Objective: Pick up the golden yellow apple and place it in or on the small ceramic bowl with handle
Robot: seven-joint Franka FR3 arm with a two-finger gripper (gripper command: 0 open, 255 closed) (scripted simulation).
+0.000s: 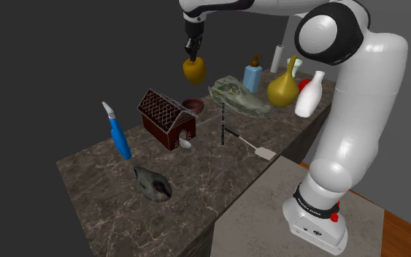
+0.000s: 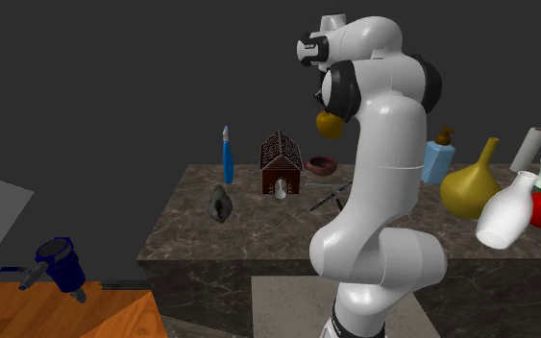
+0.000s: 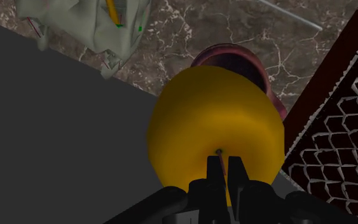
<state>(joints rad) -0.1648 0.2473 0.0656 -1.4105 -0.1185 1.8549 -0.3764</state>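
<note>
Stand (image 1: 269, 208): nearest us in the shoulder view, a grey box carrying the white arm (image 1: 357, 109), set against the near edge of the bench (image 1: 218, 175).
Bench: dark marbled top; we see the arm reach across it toward the far edge.
Gripper (image 1: 191, 52): black, pointing down, high over the far edge. In the wrist view we see its fingers (image 3: 215, 172) drawn close with only a slit between them, pinching the apple (image 1: 193, 70) at its stem end.
Apple: golden yellow, hanging from the gripper in the air, clear of the bench, above the bowl (image 1: 193, 105).
Bowl: small and dark red, standing near the far edge just beside the house (image 1: 167, 119). In the wrist view we find its rim showing past the apple.
House: brown model with a lattice roof, between the bowl and the blue bottle (image 1: 116, 133).
Blue bottle: upright, near the far edge, toward the bench's end at the shoulder view's left.
Grey lump (image 1: 152, 184): lying apart from the rest, toward that same end.
Skull-like piece (image 1: 239, 98): grey-green, near the far edge, between the bowl and the yellow vase (image 1: 283, 86).
White vase (image 1: 309, 97): just beside the yellow vase, at the bench's end next to the arm.
</note>
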